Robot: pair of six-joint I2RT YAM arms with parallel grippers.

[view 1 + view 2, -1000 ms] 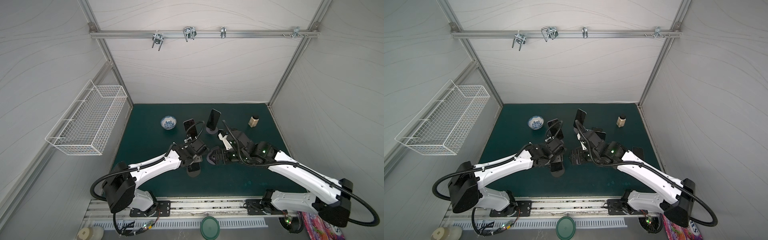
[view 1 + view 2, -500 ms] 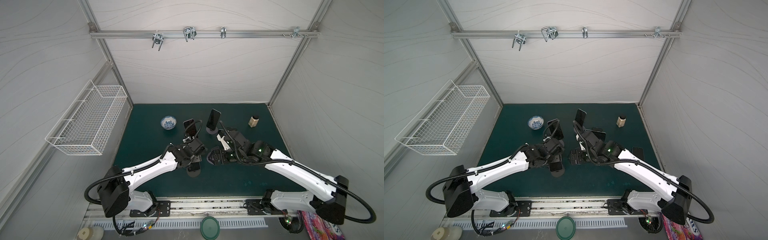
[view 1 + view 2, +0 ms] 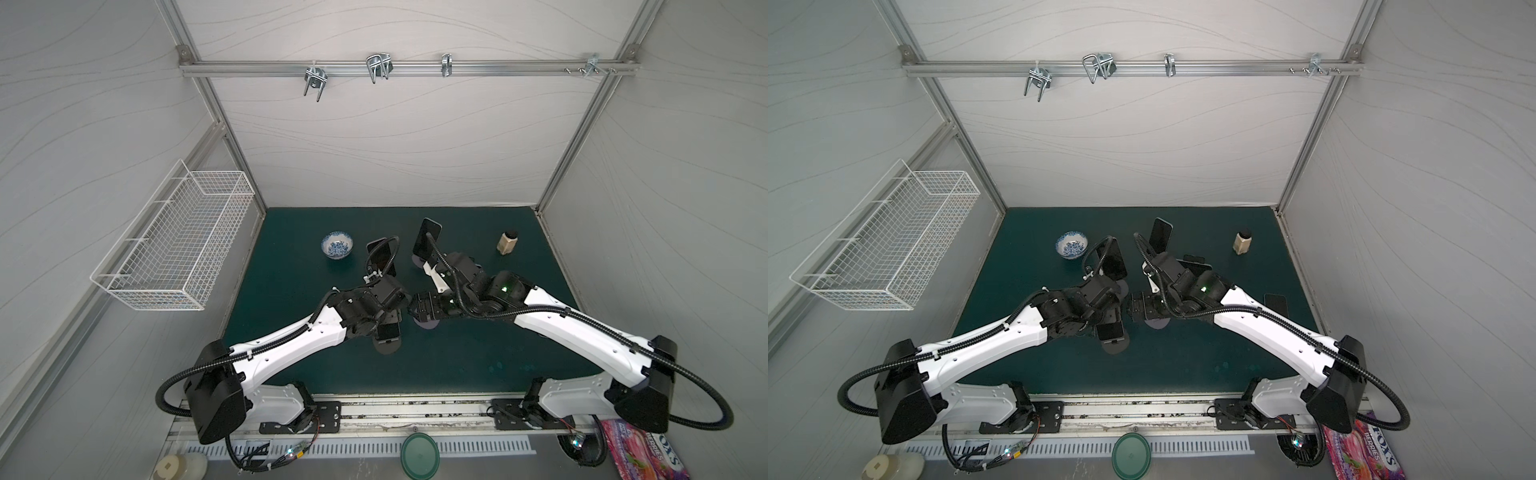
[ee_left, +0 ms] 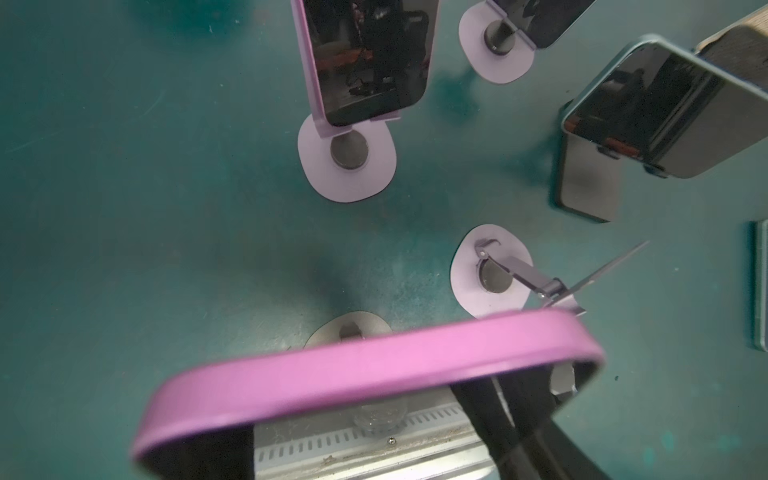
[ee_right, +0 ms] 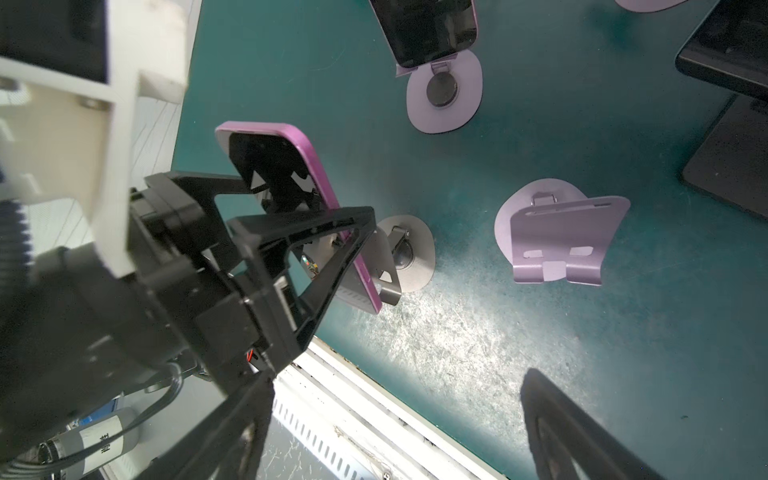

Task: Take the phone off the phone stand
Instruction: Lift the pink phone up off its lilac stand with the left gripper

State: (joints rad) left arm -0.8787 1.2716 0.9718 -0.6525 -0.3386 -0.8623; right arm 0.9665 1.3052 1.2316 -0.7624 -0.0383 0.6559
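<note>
**Step in hand:** grasp made, lift-off not yet begun. My left pincer is pressed together on the phone. One finger is on each of its long side edges, and they pinch it below its top edge. The pink-cased phone leans with its back against the plate of the grey phone stand, directly beneath my left pincer. Its lower edge is at the stand's lip. I cannot tell whether it rests in the lip.

**Next move, as I judge it:** raise the phone along the line of the back plate until the lower edge clears the lip, then draw it away. A sideways pull first would likely catch the lip and tip or drag the stand, which looks light and is held by nothing.

My right pincer stands spread and pinches nothing. It hovers just beside my left pincer, over the empty purple stand. In my judgement it is near enough to press down the grey base should that rise with the phone.

Beyond both pincers, a second phone stands in a further stand on the bench, well apart from the grasp. Leave it.
</note>
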